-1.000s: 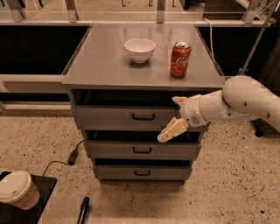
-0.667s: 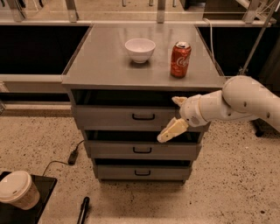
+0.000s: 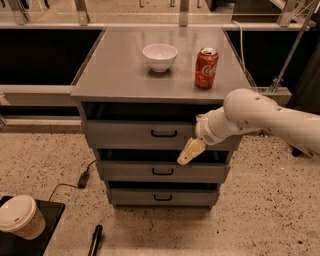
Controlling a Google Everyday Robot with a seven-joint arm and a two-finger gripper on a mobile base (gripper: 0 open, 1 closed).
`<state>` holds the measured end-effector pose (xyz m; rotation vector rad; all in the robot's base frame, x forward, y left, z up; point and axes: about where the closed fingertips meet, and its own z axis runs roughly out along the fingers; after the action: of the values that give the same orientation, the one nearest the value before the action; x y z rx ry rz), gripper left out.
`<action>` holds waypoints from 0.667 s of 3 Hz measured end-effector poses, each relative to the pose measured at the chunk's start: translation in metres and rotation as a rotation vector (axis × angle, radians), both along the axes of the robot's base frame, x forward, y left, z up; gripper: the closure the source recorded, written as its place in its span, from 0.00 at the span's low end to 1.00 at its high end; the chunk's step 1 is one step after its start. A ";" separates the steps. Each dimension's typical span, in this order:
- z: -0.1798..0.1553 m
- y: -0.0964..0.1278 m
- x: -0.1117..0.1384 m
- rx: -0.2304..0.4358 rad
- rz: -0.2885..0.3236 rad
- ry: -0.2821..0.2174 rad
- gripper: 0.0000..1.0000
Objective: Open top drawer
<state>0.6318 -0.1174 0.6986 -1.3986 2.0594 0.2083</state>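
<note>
Grey top drawer [image 3: 137, 134] sits just under the table top [image 3: 115, 70]. My gripper [image 3: 191, 151] hangs low by its right end, near the black handle [image 3: 164, 133], ready to reach it. Its fingers are spread, not pressed together.

Office or lab workspace, this: speckled terrazzo floor [image 3: 270, 215], grey metal drawer cabinet [image 3: 115, 70] dead centre, metal frame legs [image 3: 81, 10] at 12 o'clock, lidded paper cup [image 3: 20, 216] at 7 o'clock, robot hand [image 3: 191, 151] near centre, toward 4 o'clock.
</note>
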 end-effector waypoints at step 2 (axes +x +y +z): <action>-0.019 0.007 0.016 -0.077 -0.011 0.009 0.00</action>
<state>0.6476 -0.1105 0.6799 -1.4342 2.1025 0.1321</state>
